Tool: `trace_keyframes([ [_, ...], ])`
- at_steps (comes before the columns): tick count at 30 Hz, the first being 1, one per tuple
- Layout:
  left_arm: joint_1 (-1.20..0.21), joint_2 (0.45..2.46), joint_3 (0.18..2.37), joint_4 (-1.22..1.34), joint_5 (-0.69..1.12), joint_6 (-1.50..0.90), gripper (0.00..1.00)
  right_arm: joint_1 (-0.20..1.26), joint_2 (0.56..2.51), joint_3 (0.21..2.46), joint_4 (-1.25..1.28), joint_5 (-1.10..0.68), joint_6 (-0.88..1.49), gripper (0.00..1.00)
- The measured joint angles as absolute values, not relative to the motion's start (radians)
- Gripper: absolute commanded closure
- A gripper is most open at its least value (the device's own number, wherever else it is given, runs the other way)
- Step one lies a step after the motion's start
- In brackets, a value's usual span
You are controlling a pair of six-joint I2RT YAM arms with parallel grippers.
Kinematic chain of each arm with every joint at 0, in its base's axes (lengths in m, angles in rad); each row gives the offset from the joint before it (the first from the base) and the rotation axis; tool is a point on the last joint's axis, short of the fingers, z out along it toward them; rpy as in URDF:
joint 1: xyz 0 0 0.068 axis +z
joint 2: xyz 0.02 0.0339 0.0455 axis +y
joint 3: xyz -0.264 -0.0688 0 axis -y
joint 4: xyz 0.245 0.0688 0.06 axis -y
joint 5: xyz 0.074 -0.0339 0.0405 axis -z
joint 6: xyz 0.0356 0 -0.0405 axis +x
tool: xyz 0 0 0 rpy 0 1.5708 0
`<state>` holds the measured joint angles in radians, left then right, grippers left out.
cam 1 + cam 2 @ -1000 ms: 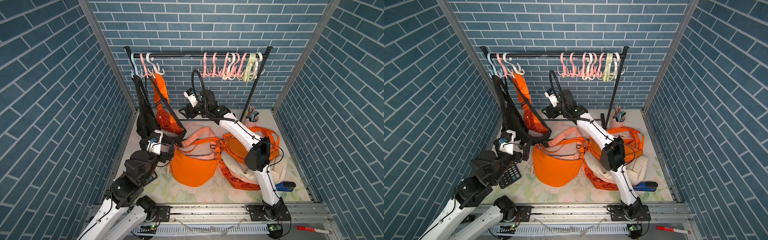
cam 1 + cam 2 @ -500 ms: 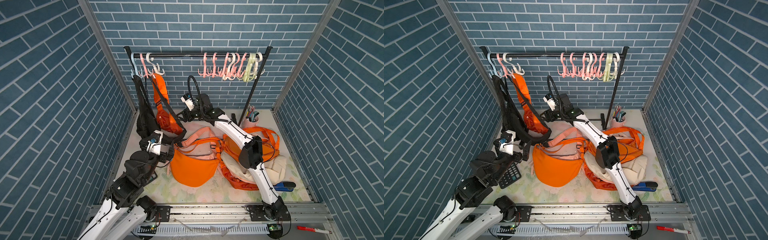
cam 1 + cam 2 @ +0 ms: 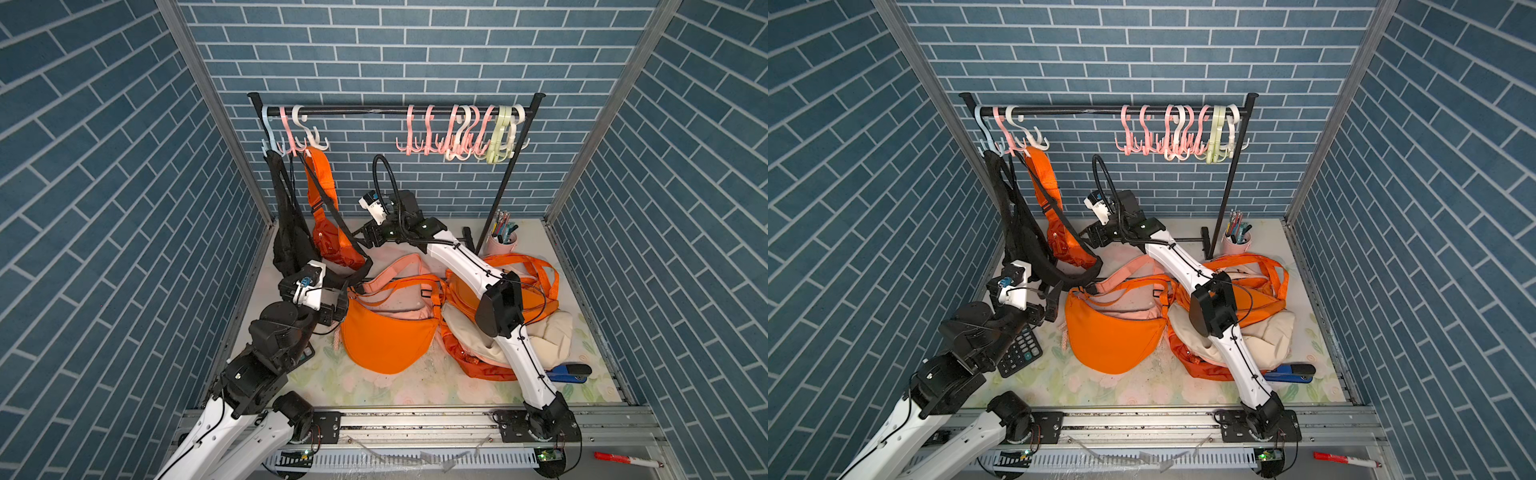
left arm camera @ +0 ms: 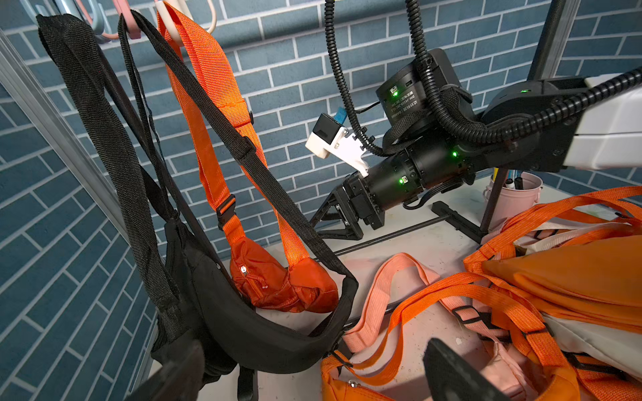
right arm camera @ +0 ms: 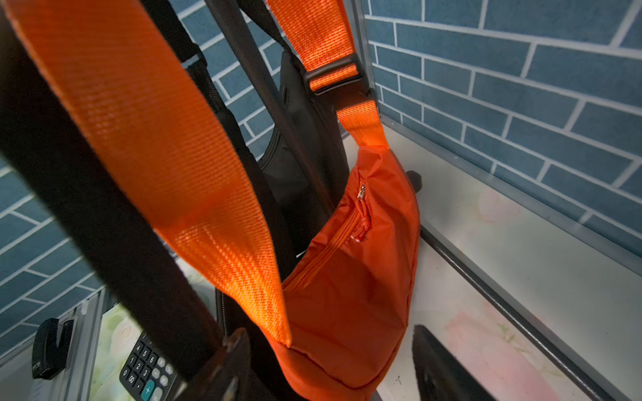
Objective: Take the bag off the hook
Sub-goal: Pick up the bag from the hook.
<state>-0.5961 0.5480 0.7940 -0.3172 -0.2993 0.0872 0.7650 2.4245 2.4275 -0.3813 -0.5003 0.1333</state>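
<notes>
Step in hand: approach to the orange bag (image 3: 332,245)
Right pincer (image 3: 360,237) spread, empty, strap (image 3: 322,178) just ahead; next, pinch the strap and lift it off the hook (image 3: 311,135).

Bright, even light, soft shadows; wrist views blur close up, bending edges.
</notes>
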Motion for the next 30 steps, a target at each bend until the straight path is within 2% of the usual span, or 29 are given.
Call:
trace_keyframes([
  [21,-0.596,0.548,0.794,-0.317,-0.299,0.087,0.01,0.824,2.471,2.442,-0.261,-0.503,0.176,0.28],
  [25,-0.596,0.548,0.794,-0.317,-0.299,0.088,0.01,0.827,2.495,2.442,-0.207,-0.466,0.199,0.38],
  [30,-0.596,0.548,0.792,-0.317,-0.304,0.095,0.01,0.833,2.516,2.448,-0.151,-0.410,0.228,0.55],
])
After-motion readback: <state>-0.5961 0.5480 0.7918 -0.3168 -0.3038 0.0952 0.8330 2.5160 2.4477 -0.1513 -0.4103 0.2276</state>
